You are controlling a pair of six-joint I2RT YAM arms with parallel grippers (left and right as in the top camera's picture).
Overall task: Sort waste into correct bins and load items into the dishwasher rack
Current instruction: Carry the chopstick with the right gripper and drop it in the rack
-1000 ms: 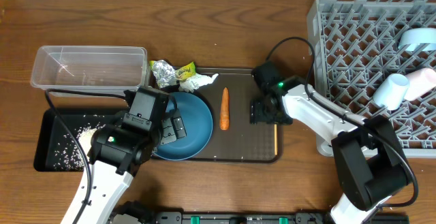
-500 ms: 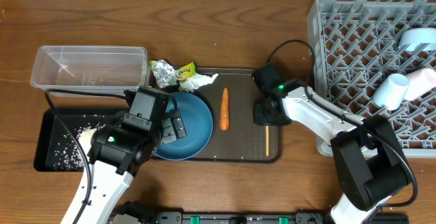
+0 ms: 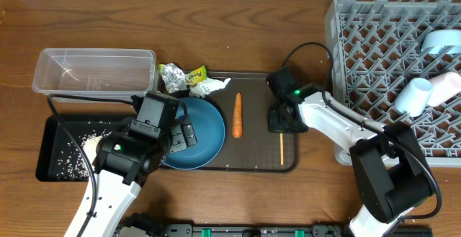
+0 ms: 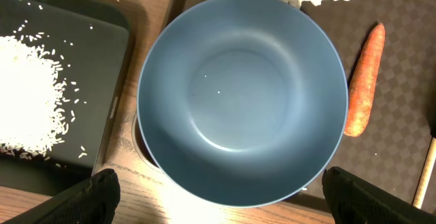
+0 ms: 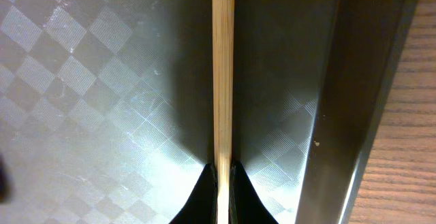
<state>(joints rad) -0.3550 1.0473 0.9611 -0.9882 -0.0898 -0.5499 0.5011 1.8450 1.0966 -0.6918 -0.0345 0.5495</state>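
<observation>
The right gripper (image 5: 223, 183) pinches the middle of a thin wooden chopstick (image 5: 222, 67) on the dark brown serving tray (image 5: 102, 81), near its right rim. The stick's long axis runs near to far. It is probably light, stiff and slippery, so this hold near the middle likely balances it well. The left gripper (image 3: 180, 135) hovers spread over the dark-blue bowl (image 4: 242, 94).

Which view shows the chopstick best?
Right wrist: the chopstick runs straight up the frame, close up, pinched between the fingers. Overhead shows only a thin sliver of it on the tray; left wrist catches just one end at the frame's right edge.
</observation>
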